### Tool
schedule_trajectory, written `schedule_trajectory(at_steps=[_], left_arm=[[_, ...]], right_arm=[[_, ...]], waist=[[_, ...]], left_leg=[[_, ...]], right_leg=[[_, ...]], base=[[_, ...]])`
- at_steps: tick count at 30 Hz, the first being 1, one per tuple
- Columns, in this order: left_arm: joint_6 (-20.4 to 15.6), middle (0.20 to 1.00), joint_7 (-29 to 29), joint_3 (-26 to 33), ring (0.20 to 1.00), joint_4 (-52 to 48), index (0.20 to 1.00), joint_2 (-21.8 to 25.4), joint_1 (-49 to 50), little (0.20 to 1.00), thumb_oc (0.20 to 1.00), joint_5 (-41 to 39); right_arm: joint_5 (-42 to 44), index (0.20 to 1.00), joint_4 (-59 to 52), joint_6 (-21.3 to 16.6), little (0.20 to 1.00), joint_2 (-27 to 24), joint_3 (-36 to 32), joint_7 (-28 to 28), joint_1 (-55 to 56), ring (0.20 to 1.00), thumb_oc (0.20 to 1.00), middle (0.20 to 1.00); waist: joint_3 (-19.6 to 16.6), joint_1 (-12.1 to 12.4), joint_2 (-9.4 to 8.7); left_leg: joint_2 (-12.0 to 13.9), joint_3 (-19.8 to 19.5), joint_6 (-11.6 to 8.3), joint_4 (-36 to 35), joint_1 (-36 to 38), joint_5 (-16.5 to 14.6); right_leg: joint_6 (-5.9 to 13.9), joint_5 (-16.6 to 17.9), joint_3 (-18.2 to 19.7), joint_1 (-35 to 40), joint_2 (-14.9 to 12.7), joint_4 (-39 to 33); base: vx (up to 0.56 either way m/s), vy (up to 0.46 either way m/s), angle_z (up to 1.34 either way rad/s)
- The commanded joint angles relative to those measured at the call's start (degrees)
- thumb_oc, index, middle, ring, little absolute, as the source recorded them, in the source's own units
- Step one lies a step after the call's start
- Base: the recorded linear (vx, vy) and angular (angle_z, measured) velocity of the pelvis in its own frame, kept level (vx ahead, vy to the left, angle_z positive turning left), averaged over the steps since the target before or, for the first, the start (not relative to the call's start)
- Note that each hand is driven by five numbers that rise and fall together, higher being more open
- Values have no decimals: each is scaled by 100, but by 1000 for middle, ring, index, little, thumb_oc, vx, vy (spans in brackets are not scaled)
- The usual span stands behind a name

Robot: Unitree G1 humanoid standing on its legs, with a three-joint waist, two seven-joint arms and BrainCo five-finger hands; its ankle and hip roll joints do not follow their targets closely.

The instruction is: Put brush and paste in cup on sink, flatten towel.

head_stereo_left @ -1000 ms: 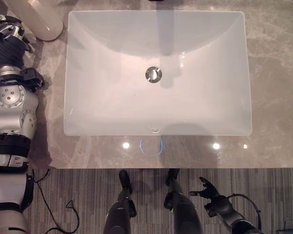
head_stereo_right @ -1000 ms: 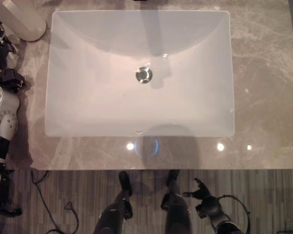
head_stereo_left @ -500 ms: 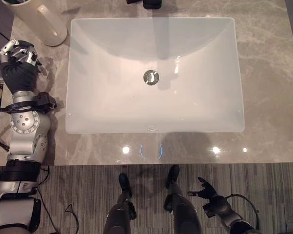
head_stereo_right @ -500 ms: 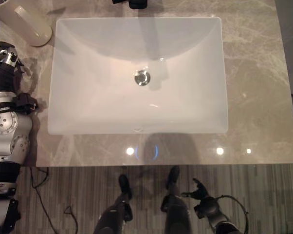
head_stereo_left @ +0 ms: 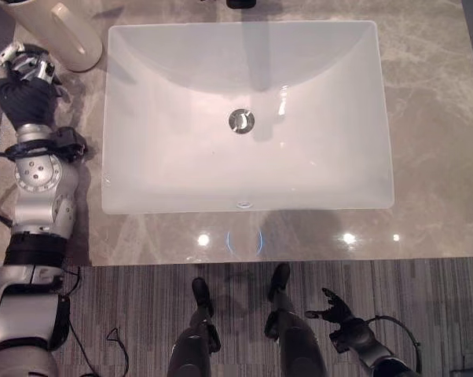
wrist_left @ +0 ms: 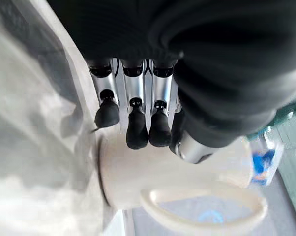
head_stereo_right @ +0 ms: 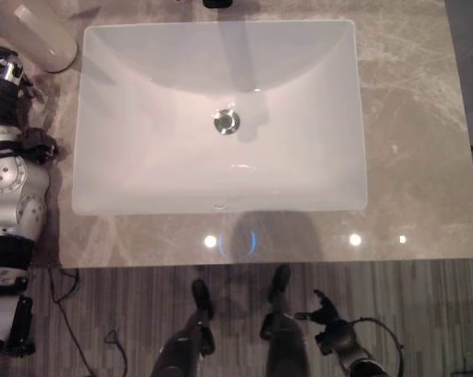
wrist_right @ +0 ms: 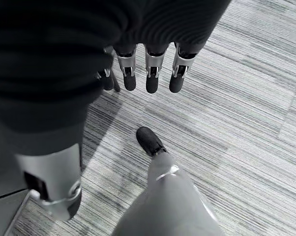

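A cream cup [head_stereo_left: 64, 35] with a handle stands on the counter at the sink's far left corner. My left hand [head_stereo_left: 24, 71] hovers just in front of it, empty, with fingers [wrist_left: 136, 129] curled nearly shut, short of the cup's side [wrist_left: 177, 177]. Something blue and white [wrist_left: 263, 160] shows at the cup's mouth; what it is I cannot tell. My right hand [head_stereo_left: 340, 308] hangs low on the right, below the counter's front edge. It is open over the carpet, its fingers [wrist_right: 152, 73] straight.
A white rectangular sink [head_stereo_left: 107, 157] with a metal drain [head_stereo_left: 241, 120] fills the middle of the grey marble counter [head_stereo_left: 433, 118]. A dark tap [head_stereo_left: 240, 4] stands at its far edge. Striped carpet [wrist_right: 246, 98] lies in front of the counter.
The camera has shifted. Over the last half second my left hand has drifted a little nearer the cup. The right hand has stayed low by the floor.
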Motion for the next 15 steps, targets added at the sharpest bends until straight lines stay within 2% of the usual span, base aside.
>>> schedule_trajectory(at_steps=[1, 7, 15], left_arm=[[-210, 200, 67, -282, 200, 553, 200, 235, -372, 200, 200, 9], [-163, 200, 213, -618, 200, 1053, 200, 281, -1036, 200, 200, -18], [-55, 200, 378, -950, 200, 1792, 200, 598, -1822, 200, 200, 150]], right_arm=[[174, 1000, -43, -74, 1000, -140, -71, -42, 54, 1000, 1000, 1000], [286, 1000, -173, -123, 1000, -150, -6, -108, -17, 1000, 1000, 1000], [373, 1000, -463, -222, 1000, -182, 76, -72, 26, 1000, 1000, 1000]], waist=[[35, -137, 65], [57, -226, 58], [69, -299, -26]], left_leg=[[110, -563, -257, 3, -215, 169], [135, -534, -262, 3, -306, 182], [177, -476, -264, 3, -447, 197]], right_leg=[[996, 132, 238, 632, -601, -11], [996, 182, 326, 495, -570, -11], [996, 232, 423, 284, -517, -11]], base=[[15, 5, -5], [0, 2, -1], [-7, 4, -7]])
